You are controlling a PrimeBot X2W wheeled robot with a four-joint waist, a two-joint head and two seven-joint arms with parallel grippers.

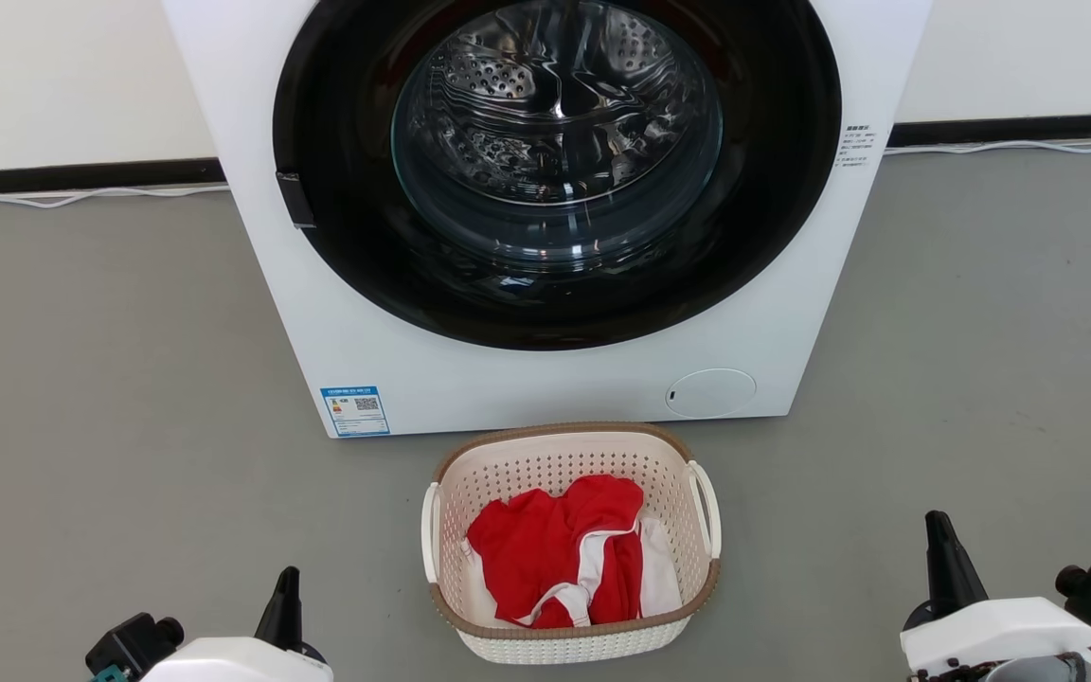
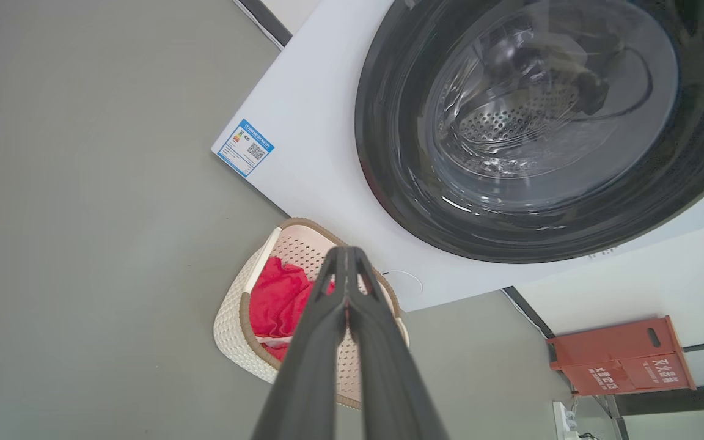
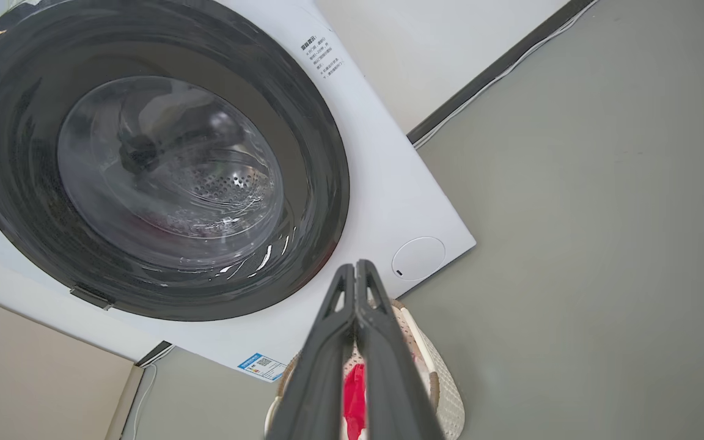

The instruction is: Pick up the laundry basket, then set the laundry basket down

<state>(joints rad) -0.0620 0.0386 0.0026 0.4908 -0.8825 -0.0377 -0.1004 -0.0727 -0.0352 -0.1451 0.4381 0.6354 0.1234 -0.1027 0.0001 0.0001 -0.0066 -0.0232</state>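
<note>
While the laundry basket (image 1: pixel 568 646) sits on the gray floor (image 1: pixel 129 426) at the bottom middle, just below the white washing machine (image 1: pixel 527 379), red clothes (image 1: pixel 545 549) lie inside it. The left gripper (image 1: pixel 290 580), lower left, and the right gripper (image 1: pixel 936 527), lower right, are pinched together, empty, away from the basket.

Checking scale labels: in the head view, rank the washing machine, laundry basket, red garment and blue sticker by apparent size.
Largest to smallest:
washing machine
laundry basket
red garment
blue sticker

A white washing machine (image 1: pixel 527 388) stands on the grey floor (image 1: pixel 81 379).
</note>
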